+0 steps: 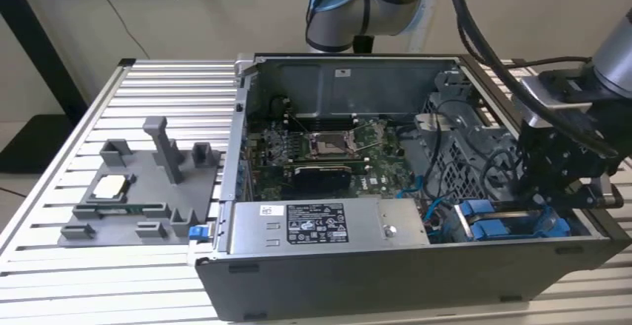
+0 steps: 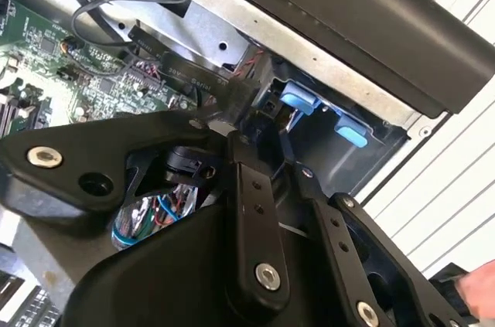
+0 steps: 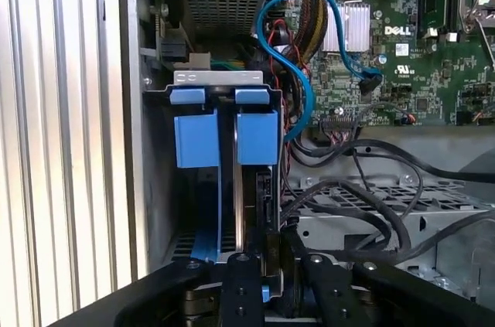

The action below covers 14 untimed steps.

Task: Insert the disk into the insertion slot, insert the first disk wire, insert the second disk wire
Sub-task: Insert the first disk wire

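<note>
Exterior view: down low in the open case (image 1: 395, 284), at the exterior view's right, end effector (image 1: 558, 205) just above the disk (image 1: 492, 230). First wrist view: seated in the insertion slot (image 3: 220, 78), blue wire (image 3: 306, 99) looping nearby. Second wrist view: close to blue tabs (image 2: 298, 99); clenched or released, can't tell.
</note>
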Tool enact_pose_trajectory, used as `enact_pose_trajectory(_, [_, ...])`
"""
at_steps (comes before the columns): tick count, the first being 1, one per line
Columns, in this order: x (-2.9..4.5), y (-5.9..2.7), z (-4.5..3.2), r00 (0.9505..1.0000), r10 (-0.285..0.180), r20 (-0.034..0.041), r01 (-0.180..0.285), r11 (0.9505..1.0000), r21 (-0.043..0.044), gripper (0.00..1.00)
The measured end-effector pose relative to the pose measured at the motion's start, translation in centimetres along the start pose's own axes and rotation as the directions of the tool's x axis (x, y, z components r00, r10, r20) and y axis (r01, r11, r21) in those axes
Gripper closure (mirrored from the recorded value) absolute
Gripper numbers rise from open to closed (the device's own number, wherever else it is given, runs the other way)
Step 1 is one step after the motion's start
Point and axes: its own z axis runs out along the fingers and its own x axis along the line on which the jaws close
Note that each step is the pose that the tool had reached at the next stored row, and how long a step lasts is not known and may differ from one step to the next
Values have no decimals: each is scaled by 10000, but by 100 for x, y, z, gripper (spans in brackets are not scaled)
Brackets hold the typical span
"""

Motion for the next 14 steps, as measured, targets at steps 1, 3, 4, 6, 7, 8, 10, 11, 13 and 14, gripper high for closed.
enact_pose_trajectory(1, [-2, -1, -31, 10000, 0, -6, 0, 10000, -10, 73])
enact_pose_trajectory(3, [-6, -1, -87, 10000, 3, -5, -3, 10000, -31, 73])
enact_pose_trajectory(4, [-9, -1, -117, 10000, 3, -10, -3, 10000, -39, 73])
enact_pose_trajectory(6, [-15, -2, -189, 10000, 3, -10, -3, 10000, -46, 73])
enact_pose_trajectory(7, [-18, -3, -233, 10000, 3, -11, -3, 10000, -48, 73])
enact_pose_trajectory(8, [-22, -3, -273, 10000, 4, -9, -4, 10000, -49, 73])
enact_pose_trajectory(10, [-29, -5, -357, 10000, 4, -13, -4, 10000, -51, 73])
enact_pose_trajectory(11, [-34, -5, -399, 10000, 3, -10, -3, 10000, -52, 73])
enact_pose_trajectory(13, [-46, -6, -489, 10000, 4, -11, -4, 10000, -53, 73])
enact_pose_trajectory(14, [-56, -6, -527, 10000, 4, -11, -4, 10000, -53, 73])
